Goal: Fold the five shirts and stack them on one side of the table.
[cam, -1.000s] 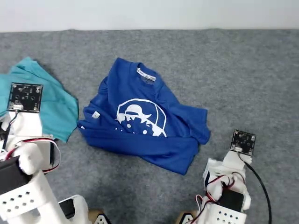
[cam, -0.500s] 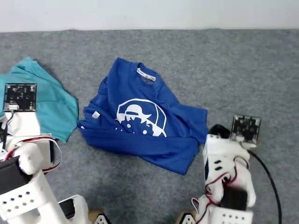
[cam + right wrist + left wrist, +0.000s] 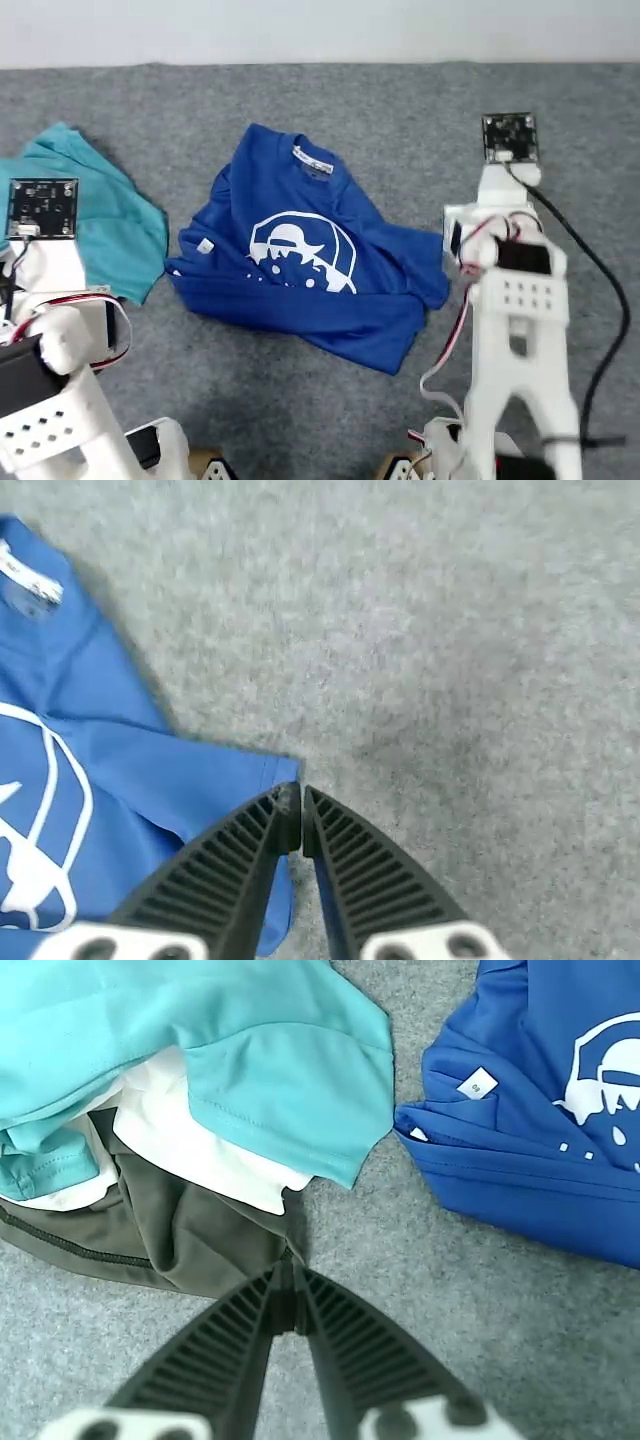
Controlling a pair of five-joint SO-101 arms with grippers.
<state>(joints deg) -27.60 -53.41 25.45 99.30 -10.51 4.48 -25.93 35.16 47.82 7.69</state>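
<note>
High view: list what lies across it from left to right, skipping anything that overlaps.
Crumpled teal fabric shirt → blue fabric T-shirt with a white print → white plastic right arm. The left arm overlaps the teal shirt, so it is left out.

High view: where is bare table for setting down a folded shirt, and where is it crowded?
Bare: the far strip of table behind the blue shirt, and the near patch in front of it. Crowded: the left side, around the teal shirt.

Bright, even light from above, soft faint shadows
</note>
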